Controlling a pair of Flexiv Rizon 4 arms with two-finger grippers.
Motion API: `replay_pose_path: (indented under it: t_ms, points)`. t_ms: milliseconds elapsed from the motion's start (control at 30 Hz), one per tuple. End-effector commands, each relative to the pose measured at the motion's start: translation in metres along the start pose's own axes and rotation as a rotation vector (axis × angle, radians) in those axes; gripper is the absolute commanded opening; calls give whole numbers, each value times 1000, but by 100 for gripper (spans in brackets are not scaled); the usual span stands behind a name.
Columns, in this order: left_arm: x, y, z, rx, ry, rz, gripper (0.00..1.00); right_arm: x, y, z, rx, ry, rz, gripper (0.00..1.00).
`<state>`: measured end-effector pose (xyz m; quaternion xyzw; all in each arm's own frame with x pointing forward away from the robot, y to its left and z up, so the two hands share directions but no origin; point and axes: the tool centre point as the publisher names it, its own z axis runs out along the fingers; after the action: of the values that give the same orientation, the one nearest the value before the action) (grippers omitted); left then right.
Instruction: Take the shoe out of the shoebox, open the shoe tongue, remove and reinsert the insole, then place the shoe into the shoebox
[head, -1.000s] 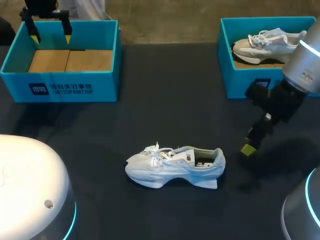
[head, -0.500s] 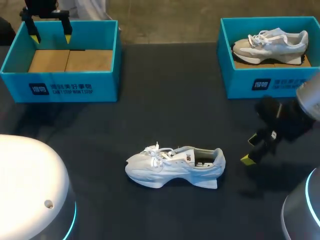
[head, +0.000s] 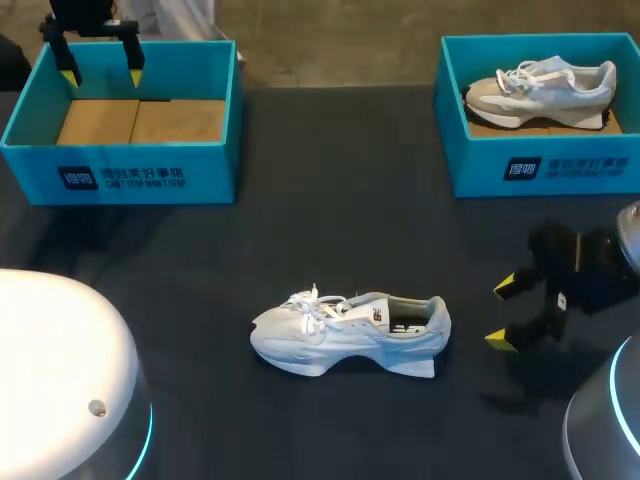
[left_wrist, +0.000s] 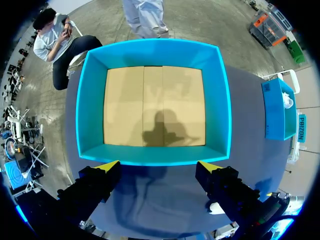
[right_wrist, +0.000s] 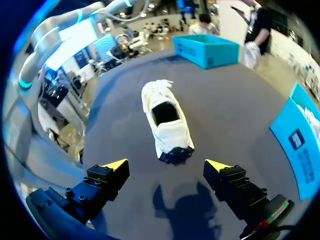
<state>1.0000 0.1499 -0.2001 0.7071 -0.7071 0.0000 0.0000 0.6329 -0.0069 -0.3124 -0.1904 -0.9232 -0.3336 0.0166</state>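
the white shoe (head: 350, 335) stands on its sole in the lower middle, toe left. the right gripper (head: 502, 313) hangs near its heel, fingers wide and empty; the left gripper (head: 101, 77), also wide, hovers over the empty shoebox (head: 120, 178) upper left. likely light, soft upper; grip the firmer heel collar

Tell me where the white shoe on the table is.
In the head view the white shoe stands centrally on the table, toe left, heel facing the open right gripper.
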Motion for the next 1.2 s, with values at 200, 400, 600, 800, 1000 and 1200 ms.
replay_pose_path:
  t_ms: [200, 400, 600, 800, 1000, 1200]
  points:
    - [0, 0, 0, 0, 0, 0, 100, -14, -11, 19, -277, 3, -121, 100]
    - [0, 0, 0, 0, 0, 0, 100, -14, -11, 19, -277, 3, -121, 100]
    - [0, 0, 0, 0, 0, 0, 100, -9, -14, 30, -263, -28, -131, 100]
    - [0, 0, 0, 0, 0, 0, 100, -7, -19, 58, -320, -14, -98, 100]
    - [0, 0, 0, 0, 0, 0, 100, -9, -17, 71, -350, 24, -80, 100]
    - [0, 0, 0, 0, 0, 0, 100, -11, -16, 86, -358, 37, -60, 100]
